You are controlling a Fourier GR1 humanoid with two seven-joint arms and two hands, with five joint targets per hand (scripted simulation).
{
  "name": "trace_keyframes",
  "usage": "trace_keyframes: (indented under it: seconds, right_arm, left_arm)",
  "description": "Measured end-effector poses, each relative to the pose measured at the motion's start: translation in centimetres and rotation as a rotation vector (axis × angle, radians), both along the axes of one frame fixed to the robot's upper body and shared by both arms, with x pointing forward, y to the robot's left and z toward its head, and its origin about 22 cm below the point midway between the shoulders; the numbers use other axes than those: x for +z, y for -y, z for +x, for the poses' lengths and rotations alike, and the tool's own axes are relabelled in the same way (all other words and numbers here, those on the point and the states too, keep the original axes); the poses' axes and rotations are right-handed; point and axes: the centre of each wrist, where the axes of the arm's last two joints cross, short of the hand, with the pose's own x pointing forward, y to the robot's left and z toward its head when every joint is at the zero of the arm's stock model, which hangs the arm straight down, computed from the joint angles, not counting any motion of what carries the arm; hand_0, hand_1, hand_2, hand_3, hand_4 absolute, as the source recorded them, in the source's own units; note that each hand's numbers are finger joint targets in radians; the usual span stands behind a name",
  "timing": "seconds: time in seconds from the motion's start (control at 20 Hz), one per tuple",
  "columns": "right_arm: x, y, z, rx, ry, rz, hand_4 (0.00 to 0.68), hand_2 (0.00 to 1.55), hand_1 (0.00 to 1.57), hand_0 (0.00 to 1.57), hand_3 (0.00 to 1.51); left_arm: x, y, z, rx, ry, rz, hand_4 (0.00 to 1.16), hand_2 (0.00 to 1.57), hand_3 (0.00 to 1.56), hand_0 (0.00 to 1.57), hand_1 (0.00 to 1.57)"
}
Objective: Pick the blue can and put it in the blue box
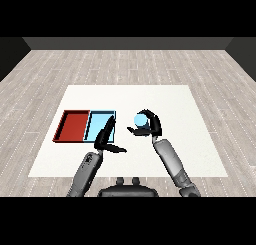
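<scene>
Head view: we see the blue can [140, 120] standing upright, long axis vertical, its round top facing us, grasped by the curled fingers of the right hand [151, 125], at three o'clock from the light blue tray [114, 124]. At nine o'clock of that tray lies the red tray [66, 120], both shallow rectangles on the white table [190, 139]. Our left hand [106, 142] hangs released, fingers straight, over the blue tray's near edge.

table [200, 139] – matt white, smooth | floor [125, 64] – grey wood planks | blue can [140, 120] – perhaps glossy
</scene>
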Motion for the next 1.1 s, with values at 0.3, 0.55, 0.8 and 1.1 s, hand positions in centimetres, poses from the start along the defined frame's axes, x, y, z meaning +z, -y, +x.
trace_keyframes:
  seconds: [0.3, 0.55, 0.8, 1.1]
  right_arm:
    - [0.7, -0.7, 0.0, 0.017, 0.005, -0.009, 0.606, 1.47, 1.49, 1.49, 1.4]
    - [1.2, -1.2, 0.2, 0.042, 0.024, -0.012, 0.605, 1.47, 1.49, 1.49, 1.4]
    - [0.9, -1.4, -0.4, 0.056, 0.027, 0.0, 0.61, 1.47, 1.49, 1.49, 1.4]
    - [1.4, -2.2, -0.6, 0.083, 0.034, 0.015, 0.61, 1.46, 1.48, 1.48, 1.39]
  left_arm:
    - [-1.2, 0.7, 0.6, -0.004, -0.024, 0.004, 0.0, 0.0, 0.0, 0.0, 0.0]
    - [-1.9, 1.9, 1.2, -0.009, -0.038, -0.011, 0.0, 0.0, 0.0, 0.0, 0.0]
    - [-2.3, 3.1, 1.2, -0.007, -0.064, -0.023, 0.0, 0.0, 0.0, 0.0, 0.0]
    - [-2.4, 3.6, 1.9, -0.016, -0.09, -0.03, 0.0, 0.0, 0.0, 0.0, 0.0]
